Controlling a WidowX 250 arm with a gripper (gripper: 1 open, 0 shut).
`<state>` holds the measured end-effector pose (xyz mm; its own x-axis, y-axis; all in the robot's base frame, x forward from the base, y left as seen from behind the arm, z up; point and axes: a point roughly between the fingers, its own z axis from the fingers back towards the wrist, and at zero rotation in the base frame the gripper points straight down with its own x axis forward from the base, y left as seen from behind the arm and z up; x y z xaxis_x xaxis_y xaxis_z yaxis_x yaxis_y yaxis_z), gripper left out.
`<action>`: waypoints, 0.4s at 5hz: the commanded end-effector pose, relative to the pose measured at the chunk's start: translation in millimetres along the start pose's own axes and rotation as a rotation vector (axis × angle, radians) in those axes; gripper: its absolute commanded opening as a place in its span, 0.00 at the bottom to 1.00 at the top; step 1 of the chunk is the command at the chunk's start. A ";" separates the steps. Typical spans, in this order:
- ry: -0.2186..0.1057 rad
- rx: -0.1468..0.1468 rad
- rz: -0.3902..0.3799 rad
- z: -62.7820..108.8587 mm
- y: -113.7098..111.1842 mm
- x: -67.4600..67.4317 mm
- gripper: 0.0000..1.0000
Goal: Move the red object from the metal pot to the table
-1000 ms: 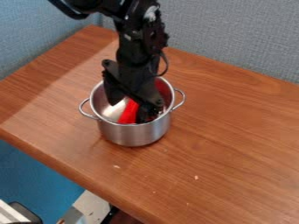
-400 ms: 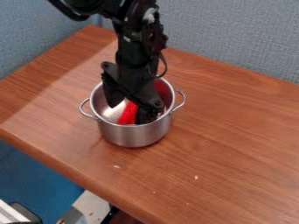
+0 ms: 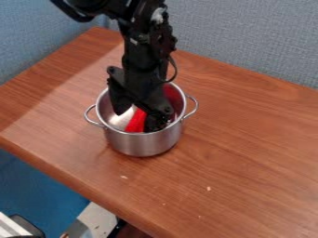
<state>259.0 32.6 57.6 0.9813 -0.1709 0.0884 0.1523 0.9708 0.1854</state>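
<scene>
The metal pot (image 3: 139, 140) stands near the middle of the table (image 3: 243, 172), shiny, with a loop handle on each side. The red object (image 3: 137, 118) leans inside it, only partly showing behind the black fingers. My gripper (image 3: 138, 109) reaches down into the pot from above. Its two dark fingers stand apart, one at the pot's left inner wall and one toward the right, with the red object between them. It looks open, and the fingertips are hidden low in the pot.
The reddish-brown tabletop stretches to the left, front and right of the pot. Its rounded front edge (image 3: 87, 191) runs diagonally at lower left. A blue wall (image 3: 248, 37) rises behind the table.
</scene>
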 end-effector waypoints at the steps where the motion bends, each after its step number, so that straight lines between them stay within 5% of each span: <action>1: -0.036 0.006 0.021 8.7 7.0 7.3 1.00; 2: -0.037 0.001 0.023 9.3 6.8 7.8 1.00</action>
<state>259.2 31.8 58.0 0.9816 -0.1692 0.0886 0.1519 0.9728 0.1750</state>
